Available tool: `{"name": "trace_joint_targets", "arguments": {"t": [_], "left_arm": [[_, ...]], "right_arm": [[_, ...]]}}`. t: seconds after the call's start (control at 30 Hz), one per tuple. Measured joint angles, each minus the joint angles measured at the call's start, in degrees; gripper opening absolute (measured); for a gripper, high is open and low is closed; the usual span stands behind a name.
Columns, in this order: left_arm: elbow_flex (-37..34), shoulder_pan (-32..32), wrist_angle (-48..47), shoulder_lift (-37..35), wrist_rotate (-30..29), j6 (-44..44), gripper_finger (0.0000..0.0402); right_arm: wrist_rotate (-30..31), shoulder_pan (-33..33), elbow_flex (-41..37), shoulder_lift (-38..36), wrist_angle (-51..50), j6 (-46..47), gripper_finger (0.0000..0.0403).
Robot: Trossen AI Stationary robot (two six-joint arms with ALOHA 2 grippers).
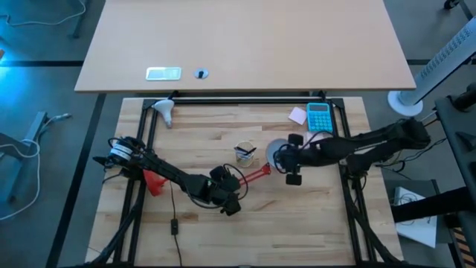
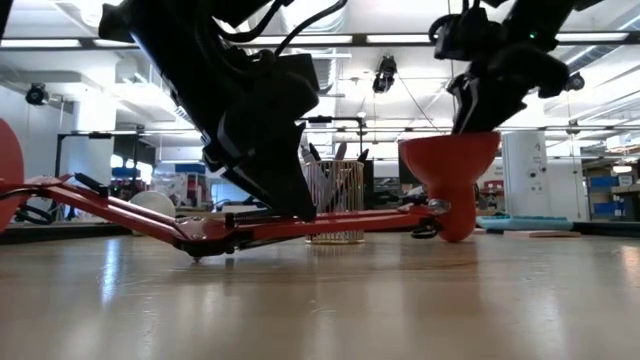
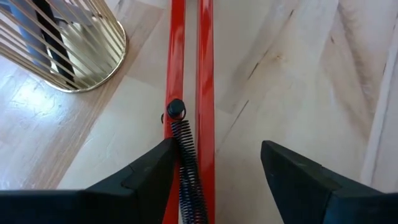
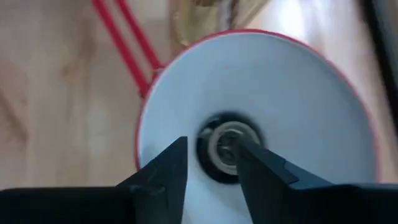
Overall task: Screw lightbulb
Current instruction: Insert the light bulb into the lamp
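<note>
The left gripper (image 3: 214, 180) is hovering with fingers spread wide over the lamp's red arm (image 3: 189, 74), just beside the wire pen holder (image 1: 245, 152). Past it, the right gripper (image 4: 211, 171) is hanging, fingers narrowly parted, over the upturned lamp shade (image 4: 298, 99) and its empty socket (image 4: 225, 148). The lightbulb (image 1: 164, 112) is lying farthest off, near the table's back-left corner, well apart from both.

One red desk lamp (image 1: 256, 175), one white lightbulb (image 1: 164, 112), one wire pencil cup (image 1: 245, 154), one blue calculator (image 1: 320, 117), one pink notepad (image 1: 298, 115), two arms.

Lamp shade (image 4: 298, 106) blurred, edge-cropped
</note>
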Motion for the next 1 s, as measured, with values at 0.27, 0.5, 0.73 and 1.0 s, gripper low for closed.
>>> {"name": "trace_joint_targets", "arguments": {"t": [0.27, 0.5, 0.73, 1.0], "left_arm": [[-0.1, 0.0, 0.0, -0.9, 0.4, 0.3, 0.0228], [0.5, 0.0, -0.3, -1.6, 0.6, 0.1, 0.0228], [5.2, 0.1, -4.9, -7.6, 1.7, -0.2, 0.0248], [12.4, 1.6, -30.1, -18.2, -2.6, -15.3, 0.029]], "right_arm": [[-2.4, 2.3, 0.3, -1.5, -1.3, 0.7, 0.0105], [0.5, 2.3, 4.0, -9.3, -3.5, 2.0, 0.0136], [3.9, 2.3, 8.1, -16.6, -5.1, 7.7, 0.0174], [7.5, 1.9, 8.9, -19.2, -7.8, 10.6, 0.0209]]}}
